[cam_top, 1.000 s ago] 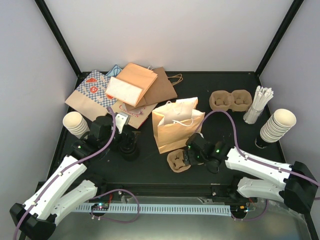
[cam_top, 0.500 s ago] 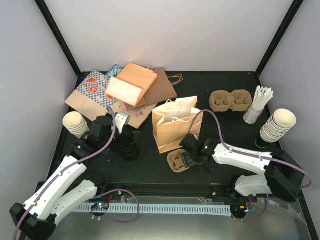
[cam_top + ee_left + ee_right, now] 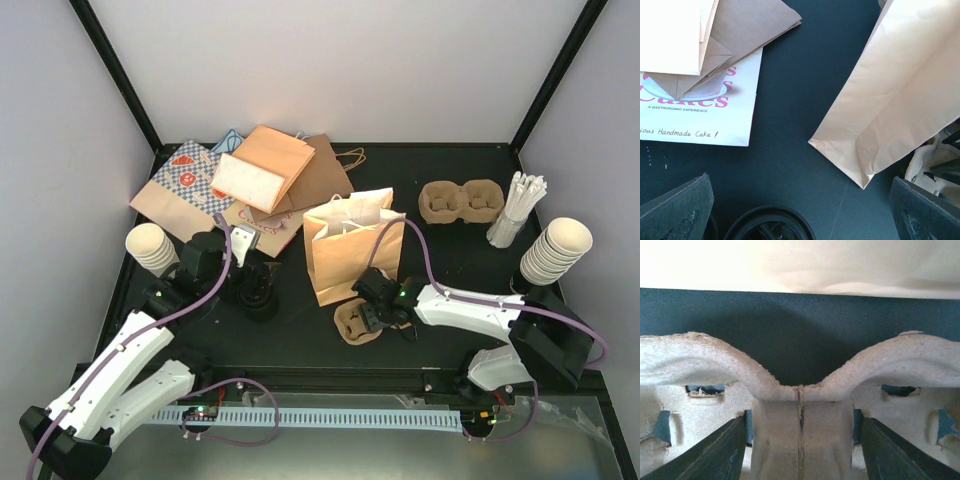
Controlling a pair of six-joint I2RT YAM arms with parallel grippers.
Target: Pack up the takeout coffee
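Note:
A small brown pulp two-cup carrier [image 3: 352,327] lies on the black table in front of a standing tan paper bag [image 3: 350,250]. My right gripper [image 3: 369,317] is low over the carrier. In the right wrist view the carrier's middle ridge [image 3: 801,415] fills the space between the gripper's [image 3: 802,445] fingers, with a thin gap on each side, so it is open. My left gripper [image 3: 255,285] is open above a round black lid [image 3: 767,226]; what lies under the lid is hidden. I see no capped cream cup.
Flat paper bags [image 3: 250,180] are piled at the back left. Stacks of lidless cream cups stand at the left [image 3: 150,248] and right [image 3: 555,250]. A second carrier [image 3: 460,200] and a bundle of white sticks [image 3: 520,210] are at the back right.
My right arm has swung its elbow left and forward, and the gripper has shifted slightly left over the carrier. The left arm has not moved.

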